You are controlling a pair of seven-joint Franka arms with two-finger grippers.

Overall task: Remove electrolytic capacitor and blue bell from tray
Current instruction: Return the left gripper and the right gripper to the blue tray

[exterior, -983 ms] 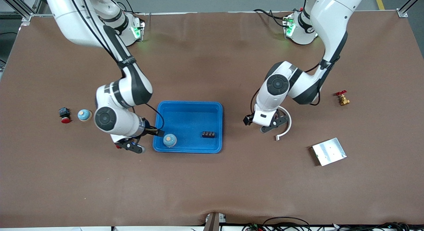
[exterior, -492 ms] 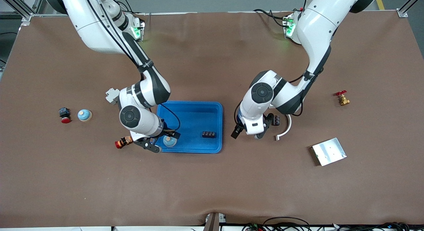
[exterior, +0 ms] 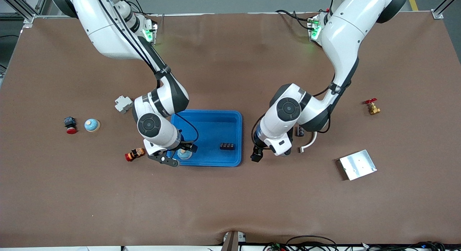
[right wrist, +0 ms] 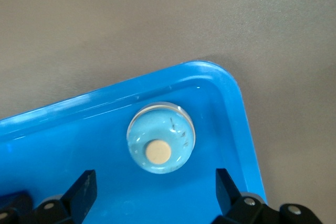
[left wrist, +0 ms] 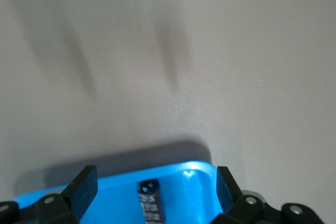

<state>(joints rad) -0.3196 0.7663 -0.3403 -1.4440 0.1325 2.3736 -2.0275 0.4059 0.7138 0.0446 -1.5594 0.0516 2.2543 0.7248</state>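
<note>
**Spotter:** Both arms have just swung in. What have you got?

**Me:** My right gripper (right wrist: 155, 182) has come across from the bare table at the right arm's end and now hangs over the corner of the tray (exterior: 205, 116) nearest the front camera. The blue bell (right wrist: 160, 137) sits right there in that corner, upright, close to the rim. My fingers (right wrist: 84, 190) are spread wide and holding nothing.

**Spotter:** And the left?

**Me:** My left gripper (left wrist: 155, 184) was over the white curved piece (exterior: 310, 142) a second ago. It has slid in to the tray's rim at the left arm's end. Its fingers are wide too, also empty. The electrolytic capacitor (left wrist: 150, 205) lies flat on the tray floor, lined up between them.

**Spotter:** So, nothing out yet?

**Me:** Nothing. Both task pieces are still in the tray, but each now has an open hand lined up on it. I'd call this the end of the approach, with the descent next.

**Spotter:** Anything else different?

**Me:** Moving my right arm uncovered the red-tipped part (exterior: 135, 154) beside the tray and a white block (exterior: 123, 104). The second bell (exterior: 92, 125) out on the table hasn't budged.
</note>
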